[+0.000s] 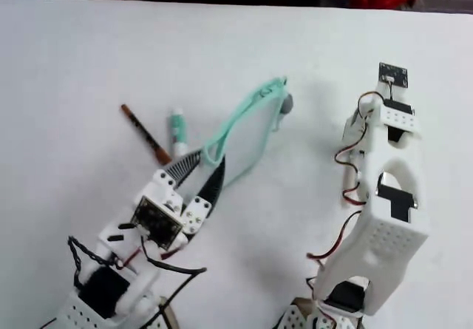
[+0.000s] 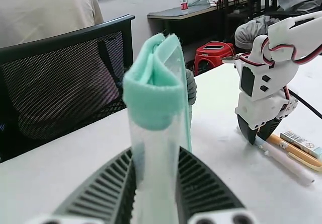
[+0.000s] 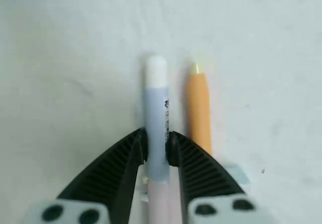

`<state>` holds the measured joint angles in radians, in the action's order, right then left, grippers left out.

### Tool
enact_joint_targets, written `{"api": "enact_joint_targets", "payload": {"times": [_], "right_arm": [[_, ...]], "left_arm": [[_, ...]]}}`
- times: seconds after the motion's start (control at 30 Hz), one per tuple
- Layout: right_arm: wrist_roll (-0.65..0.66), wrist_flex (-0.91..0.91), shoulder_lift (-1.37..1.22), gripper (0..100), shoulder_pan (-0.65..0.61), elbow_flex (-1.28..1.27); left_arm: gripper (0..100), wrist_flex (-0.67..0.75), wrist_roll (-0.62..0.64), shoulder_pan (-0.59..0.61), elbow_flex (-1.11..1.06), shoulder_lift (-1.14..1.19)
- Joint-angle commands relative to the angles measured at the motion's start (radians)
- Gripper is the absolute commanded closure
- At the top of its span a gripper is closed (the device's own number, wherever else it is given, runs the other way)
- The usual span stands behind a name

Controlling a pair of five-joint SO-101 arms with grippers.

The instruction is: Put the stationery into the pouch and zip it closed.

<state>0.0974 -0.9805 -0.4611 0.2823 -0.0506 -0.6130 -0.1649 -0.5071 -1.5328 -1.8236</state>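
A clear pouch point(image 1: 244, 133) with a mint-green zipper edge stands lifted off the white table point(image 1: 74, 63). My left gripper point(image 1: 199, 174) is shut on its near end; in the left wrist view the pouch point(image 2: 156, 83) rises upright out of that gripper point(image 2: 155, 183). A grey zipper pull point(image 1: 285, 104) hangs at the far end. My right gripper point(image 3: 156, 138) is shut on a pale blue and white pen point(image 3: 156, 113) lying on the table, with an orange pencil point(image 3: 199, 113) alongside. Left of the pouch lie a brown pencil point(image 1: 144, 133) and a green-and-white marker point(image 1: 178, 131).
The right arm's white body point(image 1: 388, 218) covers the table's right side and hides what lies beneath it. The left wrist view shows the right gripper point(image 2: 254, 136) over the pen point(image 2: 284, 161), pencil point(image 2: 294, 151) and a small boxed eraser point(image 2: 302, 142). A black chair point(image 2: 60, 68) stands beyond the table.
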Motion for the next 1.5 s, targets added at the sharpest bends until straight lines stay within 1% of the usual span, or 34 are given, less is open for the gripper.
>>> {"api": "enact_joint_targets", "payload": {"times": [0.0,0.17,0.3,0.37,0.9,1.03,1.3,1.47], "right_arm": [[-0.006,0.015,0.005,97.9,-0.004,0.032],[-0.006,0.008,0.039,97.9,-0.005,0.044],[-0.002,0.008,0.105,97.9,-0.005,0.051],[0.0,0.008,0.143,97.9,-0.005,0.048],[0.002,0.007,0.344,97.9,-0.005,0.049],[0.002,-0.022,0.395,97.9,-0.007,0.051],[0.002,-0.091,0.542,97.9,-0.079,0.051],[0.002,-0.099,0.633,97.9,-0.117,0.049]], "left_arm": [[97,-0.002,-0.009,-0.013,-0.015,0.005],[97,0.049,-0.009,-0.012,-0.061,0.005],[97,0.063,-0.009,0.027,-0.063,0.005],[97,0.063,-0.009,0.041,-0.06,0.005],[97,0.063,-0.009,0.033,-0.063,0.005],[97,0.063,-0.009,0.033,-0.063,0.005],[97,0.063,-0.009,0.033,-0.063,0.005],[97,0.063,-0.009,0.033,-0.063,0.005]]}}
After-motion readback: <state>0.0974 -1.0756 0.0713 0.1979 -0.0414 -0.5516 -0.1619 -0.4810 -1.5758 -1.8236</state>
